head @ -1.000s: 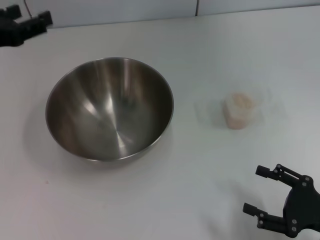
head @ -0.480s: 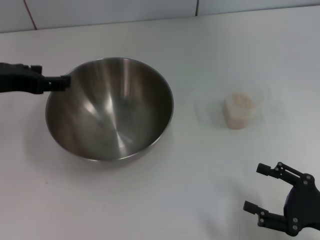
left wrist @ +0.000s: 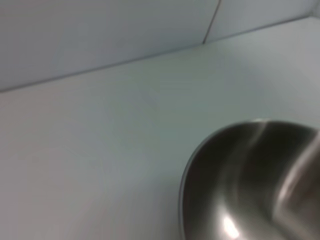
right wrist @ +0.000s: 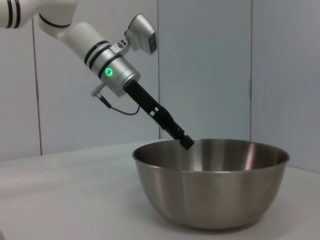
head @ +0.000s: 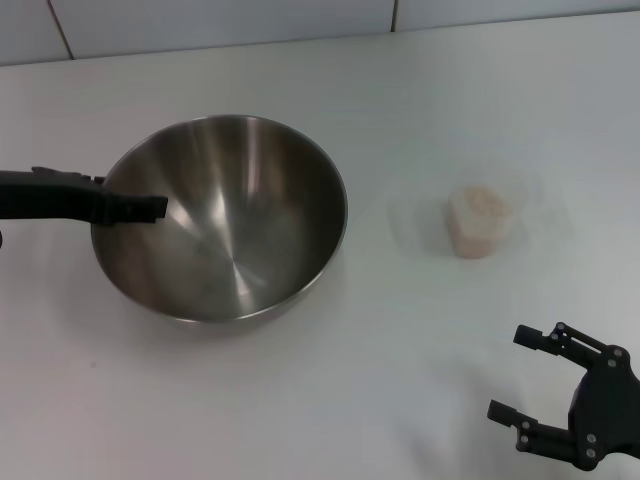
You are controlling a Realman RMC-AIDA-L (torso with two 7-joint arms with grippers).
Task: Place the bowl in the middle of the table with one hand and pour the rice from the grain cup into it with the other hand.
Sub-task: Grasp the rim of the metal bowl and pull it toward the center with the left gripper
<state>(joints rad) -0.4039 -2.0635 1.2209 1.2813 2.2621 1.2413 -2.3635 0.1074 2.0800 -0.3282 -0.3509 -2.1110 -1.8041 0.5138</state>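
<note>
Over on the left half of the frame, the bowl (head: 221, 218) sits upright on the white table (head: 330, 400), its shiny inside bare. From the left edge the left gripper (head: 150, 208) reaches in at a downward slant, its dark tip over the bowl's near-left rim; whether its fingers are parted or together, I cannot tell. In the right wrist view the same gripper (right wrist: 186, 142) slants down from a white arm, its tip at the bowl's (right wrist: 210, 182) rim. Right of centre stands the grain cup (head: 478, 222), well apart from the bowl, with pale rice (head: 487, 203) heaped inside. Down in the lower right corner the right gripper (head: 518, 375) hovers with its fingers spread wide, holding nothing.
</note>
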